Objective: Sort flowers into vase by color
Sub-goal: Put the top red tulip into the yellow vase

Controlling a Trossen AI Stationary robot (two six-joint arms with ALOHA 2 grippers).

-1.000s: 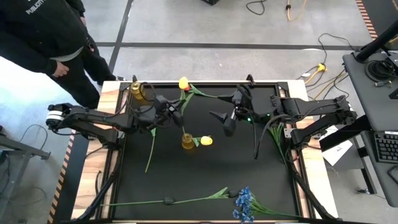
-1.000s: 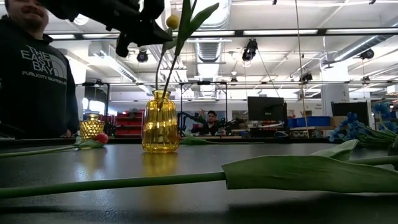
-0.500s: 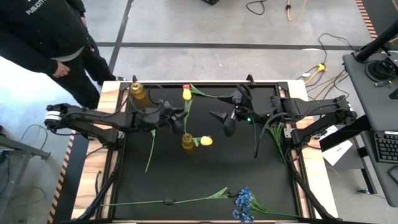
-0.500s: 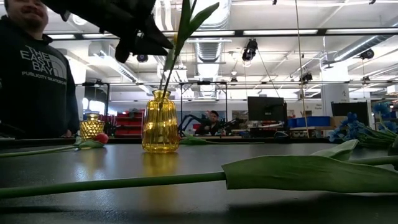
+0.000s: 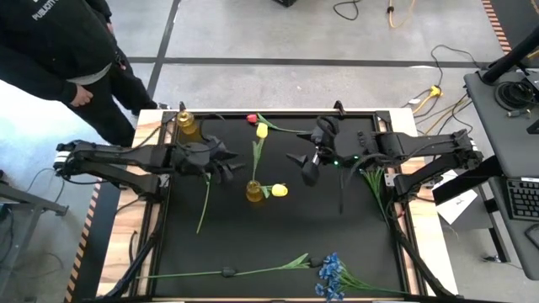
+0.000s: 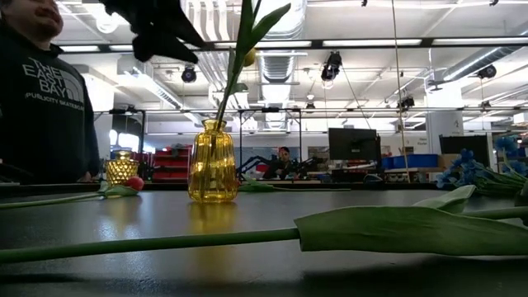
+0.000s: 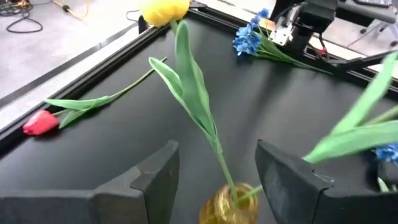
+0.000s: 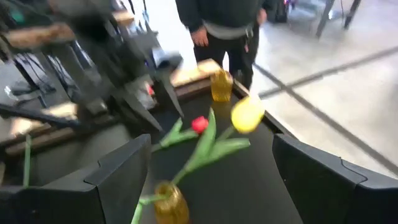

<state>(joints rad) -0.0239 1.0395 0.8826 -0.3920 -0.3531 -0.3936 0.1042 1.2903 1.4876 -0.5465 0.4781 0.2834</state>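
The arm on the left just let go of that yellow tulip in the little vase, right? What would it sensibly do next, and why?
Probably draw the left gripper back and clear. Its fingers stand open, apart from the yellow tulip, whose stem already sits in the amber vase. A red tulip lies on the table, unsorted.

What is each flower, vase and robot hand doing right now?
yellow tulip: standing in the middle vase, leaning.
middle vase: upright, holds two yellow tulips.
second yellow tulip: in that vase, head drooped low beside it.
corner vase: upright, contents hard to tell.
red tulip: lying flat.
blue flowers: lying flat.
left gripper: open, holding nothing.
right gripper: open, holding nothing.
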